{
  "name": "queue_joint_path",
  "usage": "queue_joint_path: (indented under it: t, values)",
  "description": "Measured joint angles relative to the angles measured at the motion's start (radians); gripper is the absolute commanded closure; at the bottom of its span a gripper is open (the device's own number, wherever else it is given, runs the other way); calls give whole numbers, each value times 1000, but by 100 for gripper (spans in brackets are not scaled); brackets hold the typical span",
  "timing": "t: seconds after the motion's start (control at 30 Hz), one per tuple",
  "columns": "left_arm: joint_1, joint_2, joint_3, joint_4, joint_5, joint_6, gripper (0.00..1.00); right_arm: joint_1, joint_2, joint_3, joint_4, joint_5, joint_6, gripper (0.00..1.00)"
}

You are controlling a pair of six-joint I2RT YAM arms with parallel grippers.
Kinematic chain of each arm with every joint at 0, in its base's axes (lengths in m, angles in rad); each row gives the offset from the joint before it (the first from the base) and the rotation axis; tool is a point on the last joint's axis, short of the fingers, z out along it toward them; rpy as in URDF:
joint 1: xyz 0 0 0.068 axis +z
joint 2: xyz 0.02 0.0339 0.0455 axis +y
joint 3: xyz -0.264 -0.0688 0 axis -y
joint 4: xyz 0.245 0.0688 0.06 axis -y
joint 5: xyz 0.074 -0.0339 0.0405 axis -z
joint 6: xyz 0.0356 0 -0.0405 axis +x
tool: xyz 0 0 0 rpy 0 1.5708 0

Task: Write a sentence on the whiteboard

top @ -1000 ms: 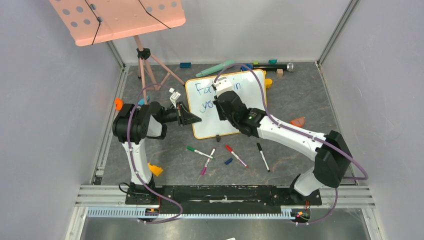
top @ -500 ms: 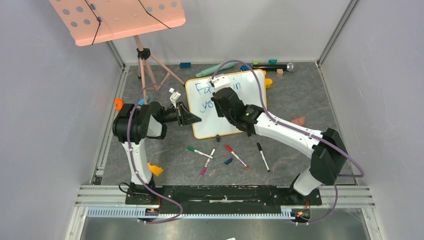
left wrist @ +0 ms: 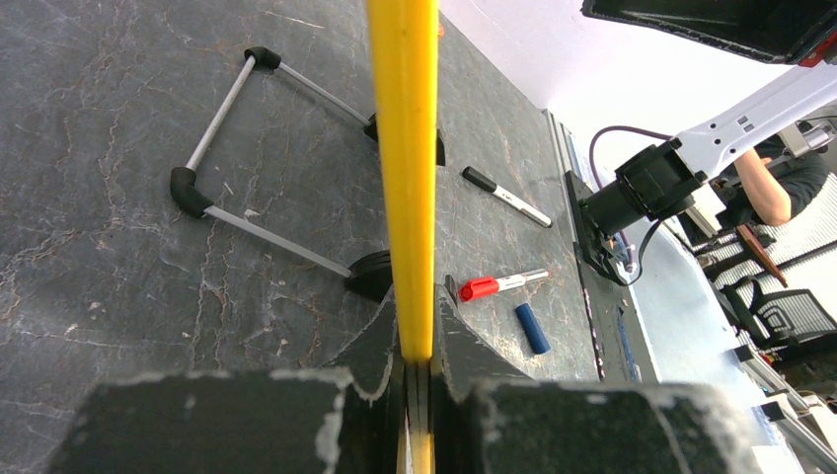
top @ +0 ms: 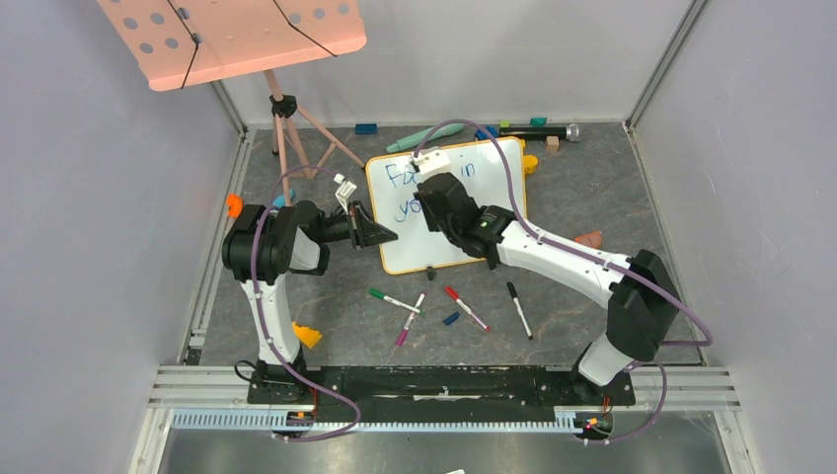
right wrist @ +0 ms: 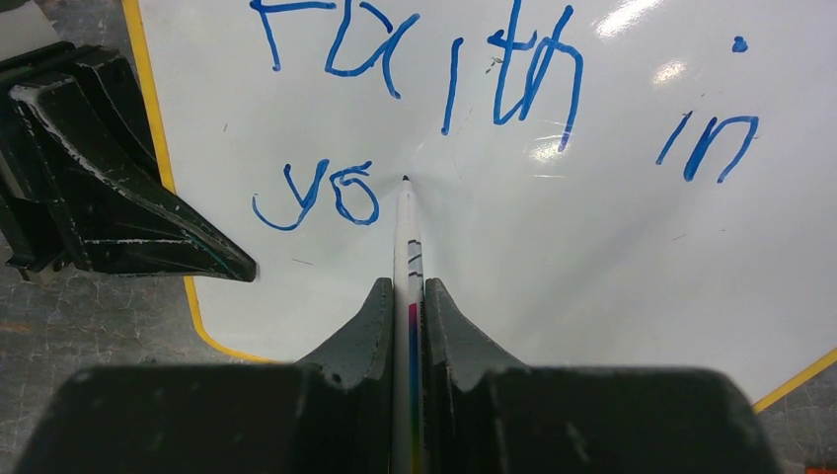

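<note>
The whiteboard (top: 415, 245) with its yellow frame lies tilted mid-table. My left gripper (top: 388, 235) is shut on its left frame edge (left wrist: 405, 148), which runs up between the fingers (left wrist: 416, 296). My right gripper (top: 426, 184) is over the board and shut on a white marker (right wrist: 407, 237). The marker tip meets the white surface (right wrist: 612, 257) just right of the blue "yo" (right wrist: 316, 194). Above it the sentence reads "Faith in" (right wrist: 513, 79). In the top view the right wrist hides part of the writing.
Loose markers lie in front of the board: green (top: 393, 300), pink (top: 410, 318), red (top: 466, 308), black (top: 519, 310), plus a blue cap (top: 450, 318). A pink music stand (top: 237, 39) rises at the back left. A microphone (top: 553, 130) and small toys line the back wall.
My right gripper with the marker has shifted a little left and farther back across the board. The left gripper and the board have not moved.
</note>
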Motion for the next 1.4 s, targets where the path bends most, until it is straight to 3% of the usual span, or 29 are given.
queue_joint_path:
  t: [1.4]
  values:
    - [0, 0, 0, -2, -2, -1, 98, -8, -19, -55, -21, 19, 15, 100]
